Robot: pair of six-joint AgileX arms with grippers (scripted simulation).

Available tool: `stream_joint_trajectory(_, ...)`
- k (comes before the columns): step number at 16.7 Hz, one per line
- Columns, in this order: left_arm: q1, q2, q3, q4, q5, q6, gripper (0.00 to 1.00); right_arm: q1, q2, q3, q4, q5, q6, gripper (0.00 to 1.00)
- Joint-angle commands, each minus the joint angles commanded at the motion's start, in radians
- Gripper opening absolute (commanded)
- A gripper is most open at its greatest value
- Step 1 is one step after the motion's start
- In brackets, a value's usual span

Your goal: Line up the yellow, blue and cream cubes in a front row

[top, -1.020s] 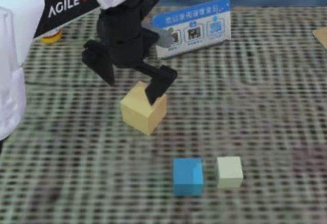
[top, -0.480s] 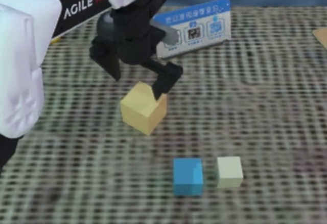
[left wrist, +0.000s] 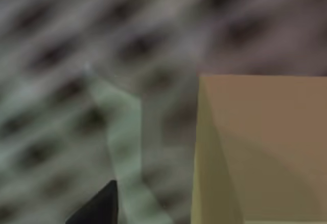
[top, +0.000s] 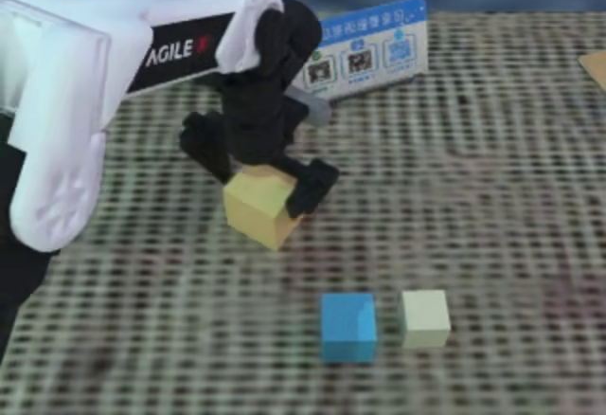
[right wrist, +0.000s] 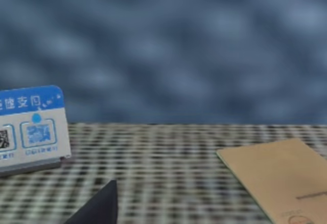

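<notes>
- Top view: left gripper point(top: 265, 173) sits low over the yellow cube point(top: 258, 208), one finger at each side of its upper edge. Fingers spread wide enough to straddle the cube; not clamped on it as far as I can judge.
- Yellow cube rests on the woven table mat point(top: 511, 197), left of centre, turned at an angle, well behind the other two cubes.
- Blue cube point(top: 347, 326) and cream cube point(top: 425, 317) stand near the front edge, just beside each other with a narrow gap, roughly level.
- Left wrist view: yellow cube point(left wrist: 260, 147) fills the right part of the frame close up; one dark fingertip point(left wrist: 97, 206) shows beside it, apart from its face.
- Right wrist view: looks across the mat at a blue-and-white sign point(right wrist: 30, 129) and a tan booklet point(right wrist: 278, 175); only one dark fingertip shows, so the right gripper's state cannot be told. Right arm appears parked off to the side.
- Progress, judged: two of three cubes already form the front row. Remaining: grasp yellow cube, carry it forward, set it in line, probably left of blue.
</notes>
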Motion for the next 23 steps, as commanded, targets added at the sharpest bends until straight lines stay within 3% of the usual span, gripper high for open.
stream_joint_trajectory(6,-0.001,0.021,-0.042,0.055,0.000,0.000,1.00,0.000,0.000,0.000,0.000,0.000,0.000,1.00)
stream_joint_trajectory(19,-0.001,0.021,-0.042,0.055,0.000,0.000,0.02,0.000,0.000,0.000,0.000,0.000,0.000,1.00)
stream_joint_trajectory(23,-0.001,0.021,-0.042,0.055,0.000,0.000,0.00,0.000,0.000,0.000,0.000,0.000,0.000,1.00)
